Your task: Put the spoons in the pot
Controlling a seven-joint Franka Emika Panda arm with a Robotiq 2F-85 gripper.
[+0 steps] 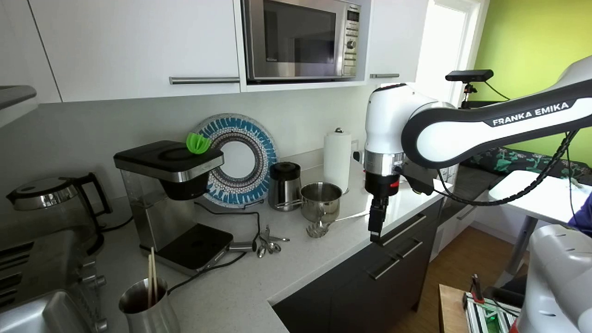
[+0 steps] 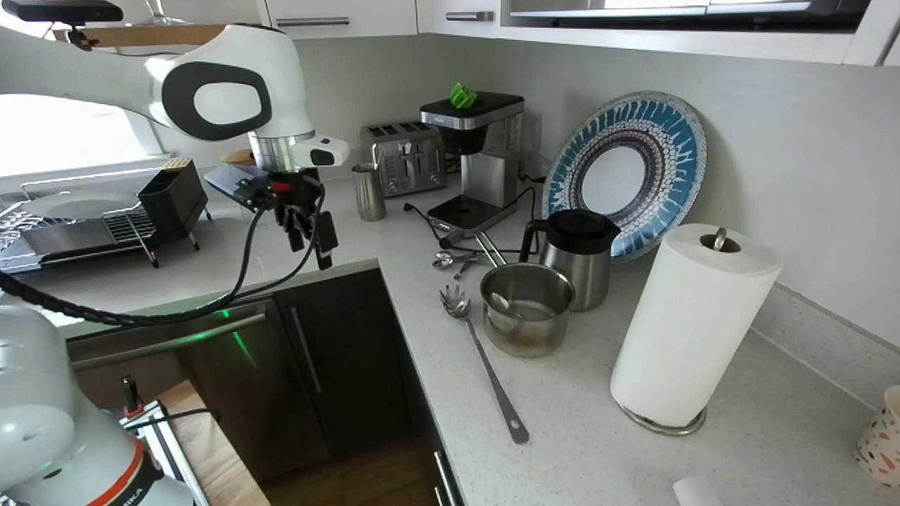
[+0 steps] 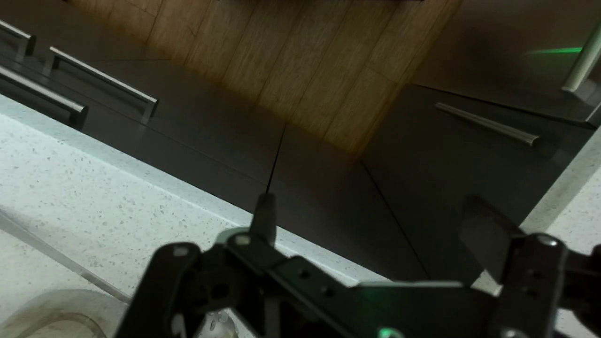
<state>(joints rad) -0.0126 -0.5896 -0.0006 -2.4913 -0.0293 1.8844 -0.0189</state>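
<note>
The steel pot (image 1: 322,206) stands on the counter, its handle toward the coffee maker; it also shows in an exterior view (image 2: 529,329). A long slotted serving spoon (image 2: 490,372) lies beside it on the counter-edge side; its handle shows in the wrist view (image 3: 61,257). A cluster of small metal spoons (image 1: 269,243) lies near the coffee maker, also in an exterior view (image 2: 450,260). A pale oval shows inside the pot; I cannot tell whether it is a spoon or a reflection. My gripper (image 3: 374,220) is open and empty, pointing down past the counter's front edge, apart from everything.
A coffee maker (image 1: 171,203), steel jug (image 1: 284,187), patterned plate (image 1: 268,148) and paper towel roll (image 1: 336,159) stand behind the pot and spoons. A metal cup (image 1: 150,307) holds sticks. A toaster (image 2: 404,160) and dish rack (image 2: 77,232) stand farther along the counter.
</note>
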